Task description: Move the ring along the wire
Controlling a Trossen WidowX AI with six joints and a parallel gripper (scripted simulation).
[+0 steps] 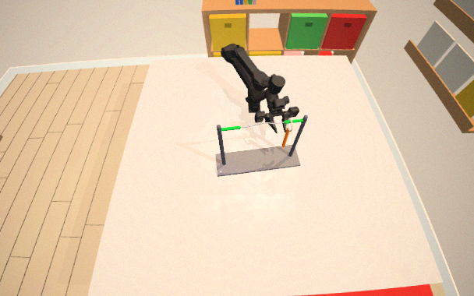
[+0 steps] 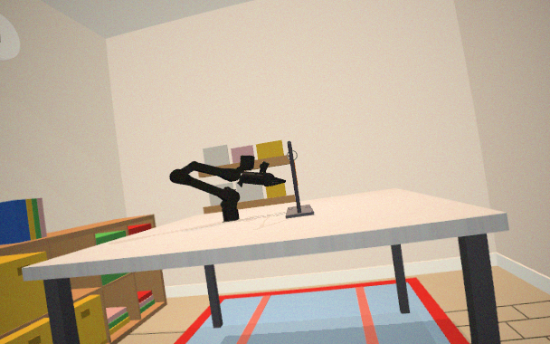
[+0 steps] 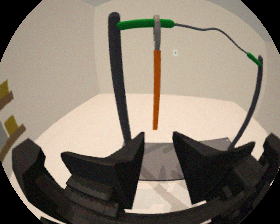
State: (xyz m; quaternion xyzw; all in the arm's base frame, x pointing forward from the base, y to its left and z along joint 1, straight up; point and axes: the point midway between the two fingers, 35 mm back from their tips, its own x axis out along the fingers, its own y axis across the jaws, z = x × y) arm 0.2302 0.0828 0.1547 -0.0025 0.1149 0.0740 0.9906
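Note:
The ring [image 1: 288,128] [image 3: 157,41] hangs around the green part [image 1: 298,121] [image 3: 133,24] beside the post [image 1: 298,136] [image 3: 118,75] on the right in the top view. Its orange handle [image 1: 285,138] [image 2: 297,178] [image 3: 157,90] points down. My gripper [image 1: 281,132] [image 2: 285,181] [image 3: 159,135] is partly open and empty, on the arm's side of the handle. In the wrist view the handle's lower end shows just above the gap between the fingertips. The thin grey wire [image 3: 203,29] runs to the other green part [image 1: 230,128] [image 3: 253,58].
The other post [image 1: 221,148] [image 3: 253,110] stands on the left in the top view. Both posts rise from the grey base [image 1: 259,160] [image 2: 306,212] on the table. In the exterior view the fingertips are below wire height, short of the near post.

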